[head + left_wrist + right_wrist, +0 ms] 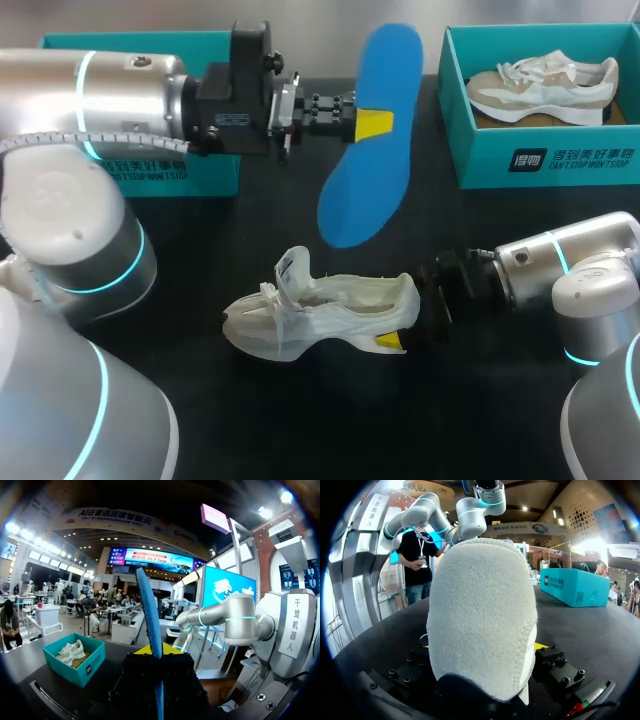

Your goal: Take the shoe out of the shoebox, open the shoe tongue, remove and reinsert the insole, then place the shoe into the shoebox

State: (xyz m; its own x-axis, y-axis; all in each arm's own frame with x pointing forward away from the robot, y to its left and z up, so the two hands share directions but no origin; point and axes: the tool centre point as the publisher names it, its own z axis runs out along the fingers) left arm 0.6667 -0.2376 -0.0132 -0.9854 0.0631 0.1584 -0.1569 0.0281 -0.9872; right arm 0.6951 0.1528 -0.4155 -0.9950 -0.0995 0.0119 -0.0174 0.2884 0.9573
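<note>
Black table (300, 425) — left gripper (372, 122) clamps blue insole (368, 200) aloft, right gripper (398, 330) pinches white shoe (320, 315) at heel; reinsertion likely next — align toe-first.

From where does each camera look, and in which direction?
Head: above, behind, looking down on the table; left arm and right arm show.
Left wrist: on left arm, looking along the insole in its jaws; right arm shows.
Right wrist: on right arm, facing the shoe in its jaws; left arm shows.
Head and left wrist share the insole.
</note>
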